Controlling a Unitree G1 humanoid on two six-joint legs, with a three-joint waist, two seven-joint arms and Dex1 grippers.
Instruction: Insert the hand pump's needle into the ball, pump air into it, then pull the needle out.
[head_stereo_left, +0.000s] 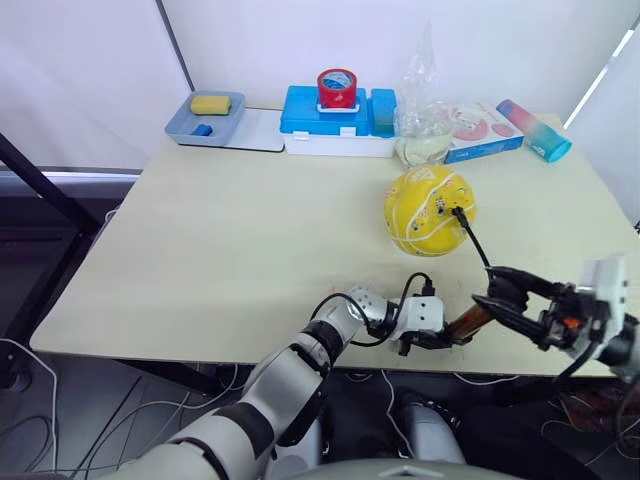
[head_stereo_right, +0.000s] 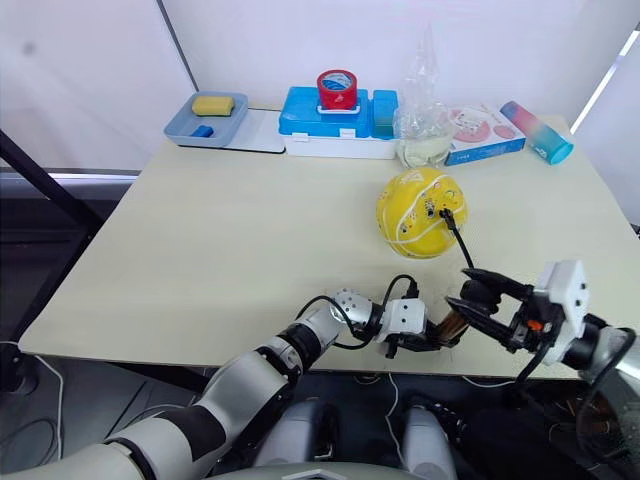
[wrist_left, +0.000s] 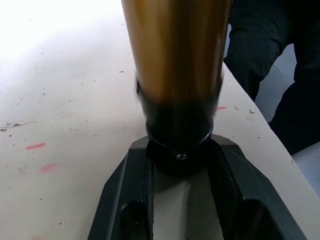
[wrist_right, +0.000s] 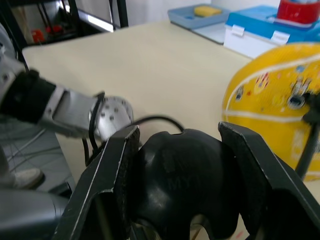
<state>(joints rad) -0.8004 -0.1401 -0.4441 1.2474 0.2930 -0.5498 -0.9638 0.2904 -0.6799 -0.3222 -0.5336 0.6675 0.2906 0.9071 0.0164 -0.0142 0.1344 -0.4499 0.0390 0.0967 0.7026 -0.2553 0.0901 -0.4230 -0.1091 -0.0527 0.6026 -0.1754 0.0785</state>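
Left gripper (wrist_left: 180, 165) clamped on hand pump (wrist_left: 177, 65). Right gripper (wrist_right: 175, 175) closed around its black T-handle (wrist_right: 182, 185). Needle (head_stereo_left: 458, 212) seated in ball (head_stereo_left: 425, 205).

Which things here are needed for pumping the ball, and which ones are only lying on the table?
Needed: hand pump, its hose, ball.
Lying about: blue box, red tape roll, light blue tray, plastic bag, blue-pink bottle.

Needle (head_stereo_left: 458, 211) in yellow ball (head_stereo_left: 428, 211)

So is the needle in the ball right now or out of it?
In, as far as the views show: the hose's black fitting sits against the ball, with no bare needle showing.
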